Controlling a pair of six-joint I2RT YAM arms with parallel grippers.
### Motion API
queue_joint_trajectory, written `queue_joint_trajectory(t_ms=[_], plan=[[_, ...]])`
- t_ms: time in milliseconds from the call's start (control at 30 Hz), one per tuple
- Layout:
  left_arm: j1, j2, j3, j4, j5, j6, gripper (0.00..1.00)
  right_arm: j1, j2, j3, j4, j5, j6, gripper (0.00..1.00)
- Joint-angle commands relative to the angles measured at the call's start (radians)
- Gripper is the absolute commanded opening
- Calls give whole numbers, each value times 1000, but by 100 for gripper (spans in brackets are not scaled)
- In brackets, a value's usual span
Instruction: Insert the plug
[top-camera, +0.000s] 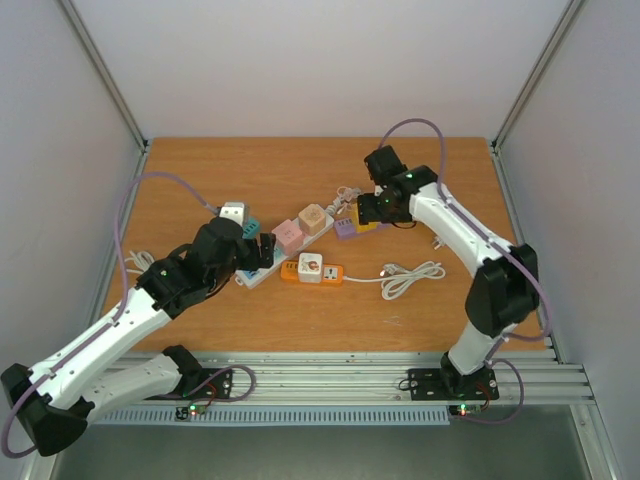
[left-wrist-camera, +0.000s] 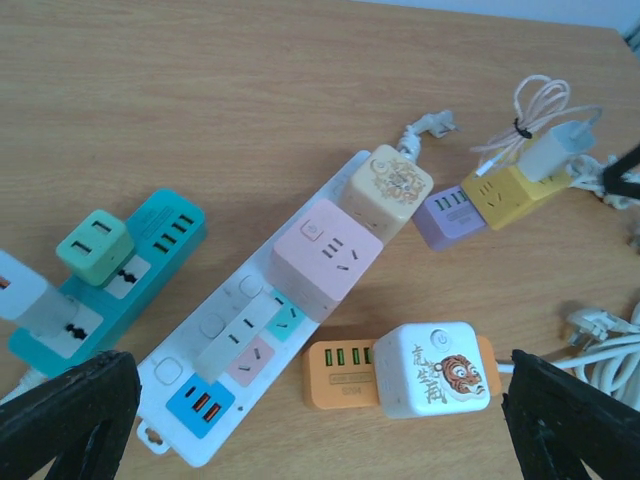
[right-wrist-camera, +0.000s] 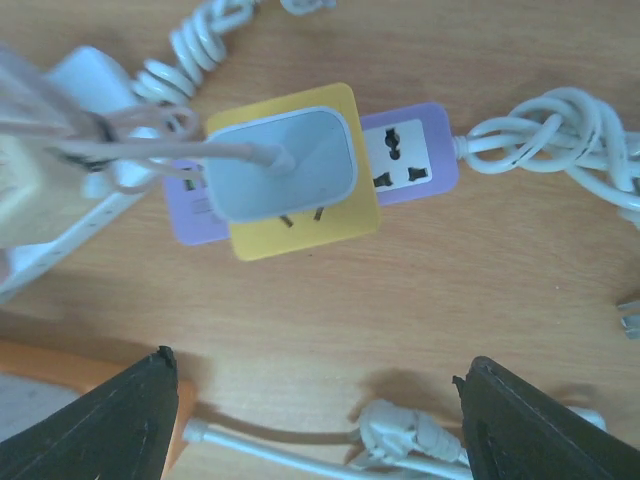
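The plug (right-wrist-camera: 285, 165) sits on top of the yellow cube (right-wrist-camera: 262, 242), which is itself seated on the purple strip (right-wrist-camera: 410, 155) toward the far right of the bench (right-wrist-camera: 420, 290). Its body looks flush with the cube's face, though the top-down wrist view cannot show whether the pins are fully home. The right gripper (right-wrist-camera: 318, 362) is released: its two fingers stand wide apart with only another white plug and some cable on the bench between them, and they touch nothing. In its wrist view the plug lies straight ahead of the gap, beyond the fingertips and slightly to the left of centre. The plug's long side runs roughly along the line that joins the fingers, tilted a little. Its cable (right-wrist-camera: 150, 150) leads off to the left, toward the coiled leads. Any further press or re-grip would, I judge, need this gripper to move forward over the cube and either turn or span the plug along its length. The left gripper (left-wrist-camera: 320, 360) is also spread wide and holds nothing. It hangs over the near end of the white strip (left-wrist-camera: 225, 320) and the orange strip (left-wrist-camera: 335, 375), well apart from the plug, which shows only at the far right of its view. The right arm is clearly the nearer one for whatever is left of the insertion.
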Motion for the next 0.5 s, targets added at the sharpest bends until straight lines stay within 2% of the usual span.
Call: queue_joint_trajectory(t_ms=[0,200,300,467], plan=[[2,-13,60,-73,-73,-166,100,-4,-151,-48,-3,-56,-3,78],[2,-53,135,-202,-81,-265,99,-4,-444,-178,46,24,102,79],[2,-126,114,-180,-62,-213,99,-4,-592,-240,52,87,175,80],[1,-235,146,-202,-29,-119,99,-4,-803,-289,21,181,200,84]])
